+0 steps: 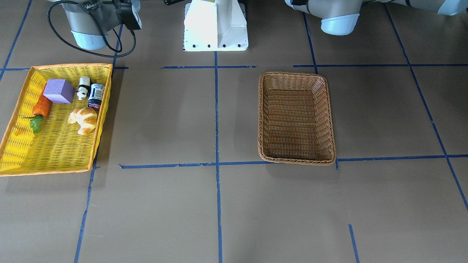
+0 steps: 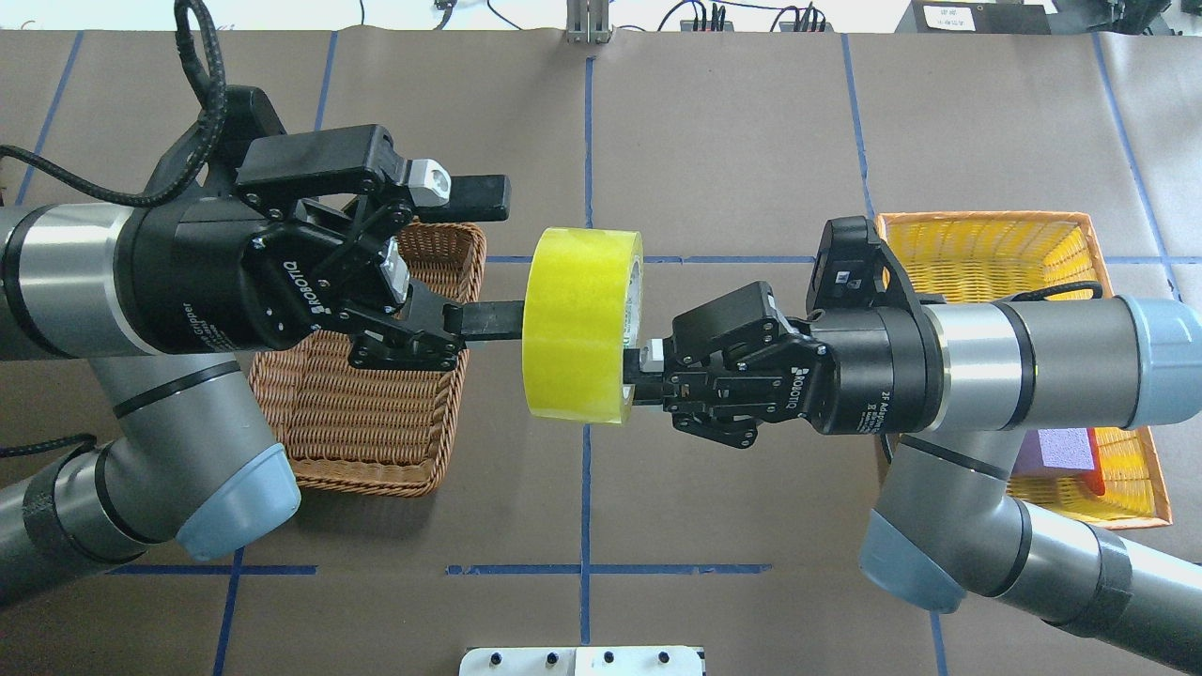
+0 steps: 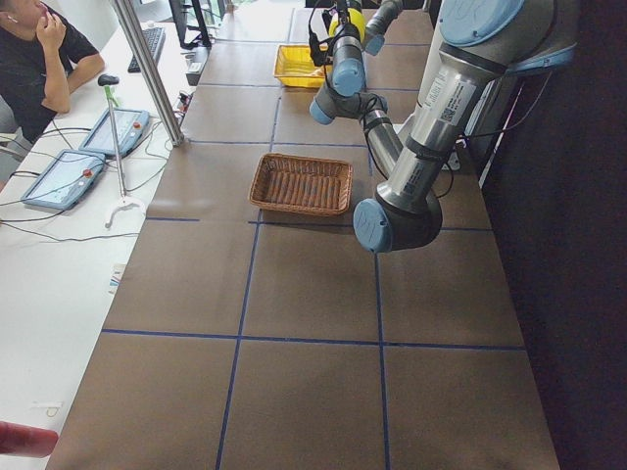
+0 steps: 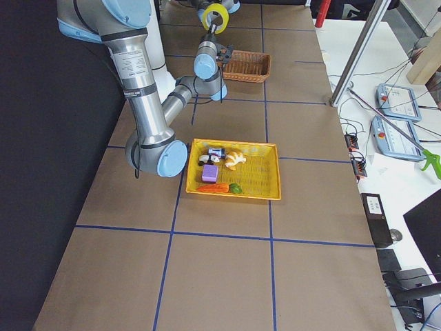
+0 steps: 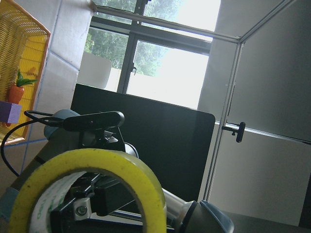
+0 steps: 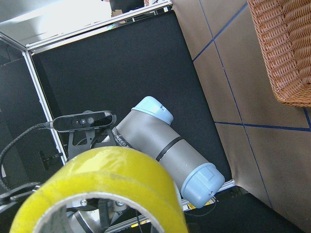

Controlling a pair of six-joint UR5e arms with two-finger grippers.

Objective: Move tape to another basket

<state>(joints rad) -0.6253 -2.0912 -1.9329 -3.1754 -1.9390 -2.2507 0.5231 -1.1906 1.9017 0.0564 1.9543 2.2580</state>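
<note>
Tape (image 2: 573,329) is hanging in mid-air between the two grippers, so I'd call this the handover step. Nothing's in the target basket yet.

The right gripper (image 2: 639,374) has it: jaws pinched down on the roll's wall, one finger looks tucked inside the core. The left gripper (image 2: 512,258) faces it from the other side with its jaws spread wide and nothing in them. Its lower finger reaches right up to the near face of the roll, but I can't tell if it's actually touching.

My guess at what's next: the left one has to line up on the roll's wall and close before the right lets go. Then it's a short trip, since the brown wicker basket (image 1: 297,161) sits down below and just behind the left gripper. The wall is slick and curved, so a half-seated pinch could drop it.

Surroundings, big to small: windows (image 5: 170,63) behind the rig and an operator (image 3: 39,59) at a side desk. The table (image 1: 164,128) is brown paper with blue grid lines. The yellow basket (image 1: 69,66) is well behind the right gripper, down on the table. It holds a purple block (image 1: 58,91), croissant (image 1: 84,119), carrot (image 1: 41,107), small jar (image 1: 97,95) and a panda figure (image 1: 84,87).
</note>
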